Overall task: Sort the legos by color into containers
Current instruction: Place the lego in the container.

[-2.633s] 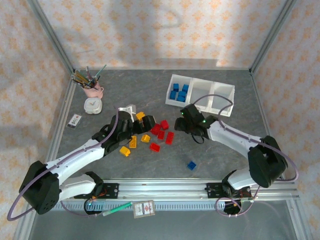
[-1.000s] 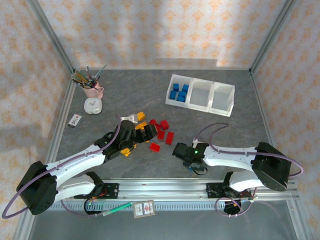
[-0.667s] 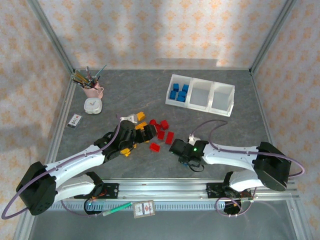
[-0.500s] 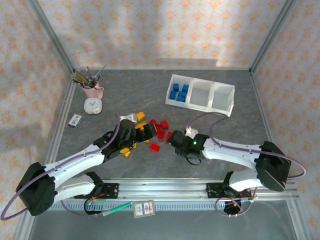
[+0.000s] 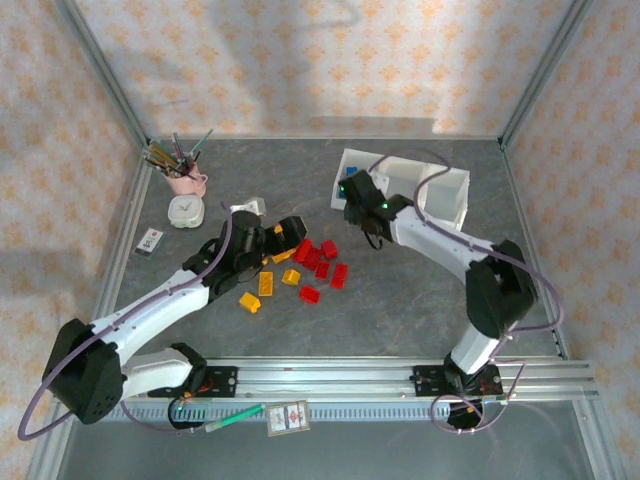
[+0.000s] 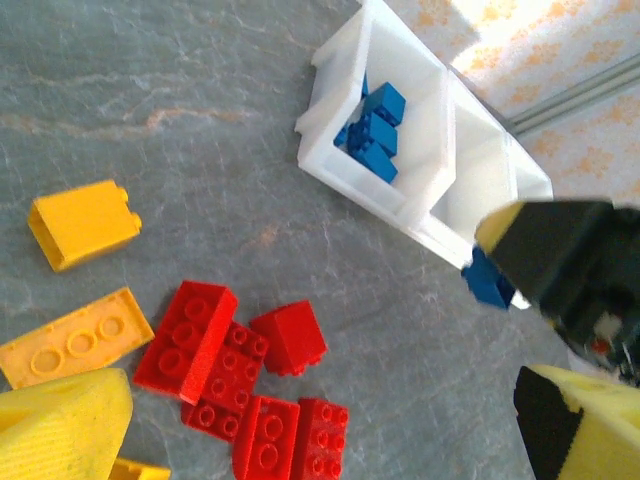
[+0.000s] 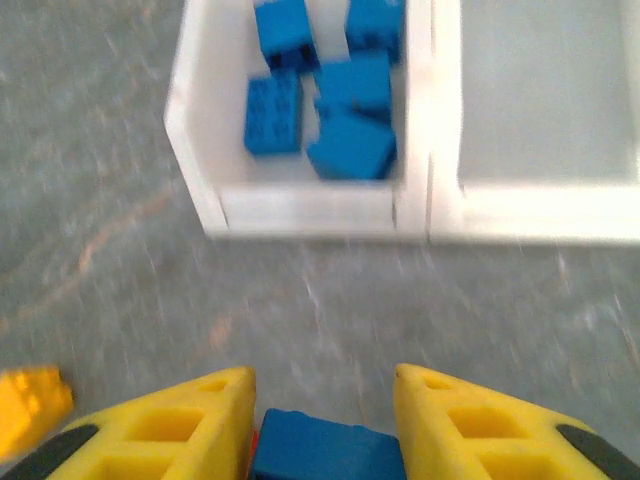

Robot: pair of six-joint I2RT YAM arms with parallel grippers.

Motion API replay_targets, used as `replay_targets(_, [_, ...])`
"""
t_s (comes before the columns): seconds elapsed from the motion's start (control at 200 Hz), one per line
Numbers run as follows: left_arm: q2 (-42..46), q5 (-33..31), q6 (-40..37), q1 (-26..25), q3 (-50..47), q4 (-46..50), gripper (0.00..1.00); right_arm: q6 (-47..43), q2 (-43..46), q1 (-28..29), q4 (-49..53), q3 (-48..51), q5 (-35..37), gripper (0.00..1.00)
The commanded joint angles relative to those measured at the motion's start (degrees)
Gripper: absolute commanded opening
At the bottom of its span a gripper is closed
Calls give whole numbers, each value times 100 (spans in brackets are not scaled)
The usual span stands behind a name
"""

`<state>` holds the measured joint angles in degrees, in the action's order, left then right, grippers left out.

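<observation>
**Blue brick at the tray's edge**

My right gripper (image 7: 321, 392) pinches a blue brick (image 7: 325, 452) near the tray (image 7: 300, 212), facing the compartment with the other blue bricks (image 7: 335, 110). My left gripper (image 5: 288, 232) gapes wide above the red bricks (image 6: 240, 370).

Grey marbled tabletop (image 5: 420, 310), peach wallpaper walls (image 5: 300, 70) with an orange floral print on three sides, aluminium corner posts (image 5: 103, 70) slanting up, soft patches of daylight (image 5: 470, 60) falling across the back wall, metal rail (image 5: 330, 373) along the near edge
</observation>
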<state>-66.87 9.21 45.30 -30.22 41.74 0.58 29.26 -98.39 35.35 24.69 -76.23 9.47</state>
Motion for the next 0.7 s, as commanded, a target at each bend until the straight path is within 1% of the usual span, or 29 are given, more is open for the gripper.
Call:
replay_targets(0.0, [-242, 189, -205, 119, 344, -266, 99, -700, -514, -277, -390, -616, 70, 39])
replay_targets(0.07, [-408, 290, -238, 174, 462, -362, 99, -880, -854, -443, -589, -926, 32, 39])
replay_targets(0.16, [-595, 386, -283, 235, 598, -434, 99, -1034, -1383, -635, -594, -1466, -49, 39])
replay_targets(0.3, [-828, 445, -380, 297, 801, -428, 99, -1266, -2138, -781, -635, -2184, 36, 39])
replay_targets(0.415, [-892, 467, -432, 332, 917, -383, 99, -1313, -2582, -853, -526, -2705, 7, 44])
replay_targets(0.465, [-872, 449, -434, 341, 925, -392, 99, -1371, -2679, -863, -526, -2851, -55, 47])
replay_targets(0.526, [-848, 433, -426, 358, 915, -392, 99, -1408, -2746, -868, -431, -3040, -69, 52])
replay_targets(0.571, [-823, 424, -425, 358, 922, -378, 99, -1430, -2748, -863, -355, -3127, -92, 53])
replay_targets(0.696, [-717, 406, -425, 363, 918, -322, 99, -1490, -2399, -863, -327, -2929, -294, 57])
